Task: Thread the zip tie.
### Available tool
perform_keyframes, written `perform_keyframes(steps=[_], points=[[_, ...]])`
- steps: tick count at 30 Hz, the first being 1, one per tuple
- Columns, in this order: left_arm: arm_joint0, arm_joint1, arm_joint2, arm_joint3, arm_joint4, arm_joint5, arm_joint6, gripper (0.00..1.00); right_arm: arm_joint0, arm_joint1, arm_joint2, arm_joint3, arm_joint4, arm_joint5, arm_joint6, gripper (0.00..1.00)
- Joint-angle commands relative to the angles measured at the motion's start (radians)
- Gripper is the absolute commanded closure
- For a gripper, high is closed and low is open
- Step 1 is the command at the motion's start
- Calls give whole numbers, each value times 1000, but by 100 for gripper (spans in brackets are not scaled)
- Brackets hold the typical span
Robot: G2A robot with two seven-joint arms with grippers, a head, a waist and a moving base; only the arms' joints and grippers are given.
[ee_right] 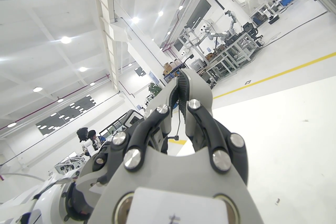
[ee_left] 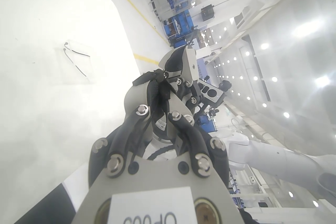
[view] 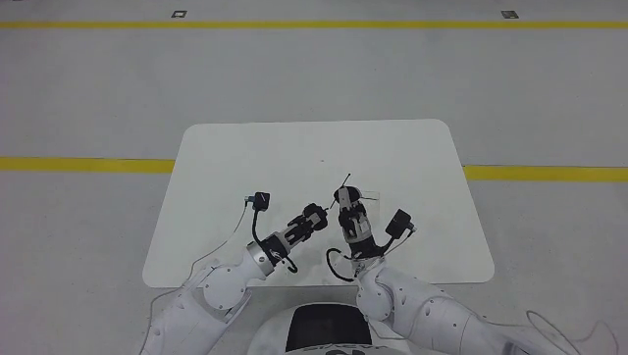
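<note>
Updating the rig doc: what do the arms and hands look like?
Both white rounded shells: left arm, right arm, black cables at the wrists. The left hand and right hand: grey plates, black links with silver pins, white label on each base.

White arms; grey tool, ribbed black pads, black links, silver screws, black cables.

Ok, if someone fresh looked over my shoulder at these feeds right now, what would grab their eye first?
Most likely the two grippers almost nose to nose above the near half of the white table: the right gripper, jaws shut on a thin black zip tie, and the left gripper pointing at it from the side. Next, a clear plastic piece lying on the table near them, with thin black strands on it.
</note>
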Motion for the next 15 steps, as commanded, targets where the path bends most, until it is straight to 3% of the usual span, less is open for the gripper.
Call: perform_keyframes(steps=[1, 15], points=[[0, 0, 0, 0, 0, 0, 0, 100, 2, -1, -2, 1, 2, 0, -1, 100], [0, 0, 0, 0, 0, 0, 0, 100, 11, -4, -18, 5, 8, 0, -9, 100]])
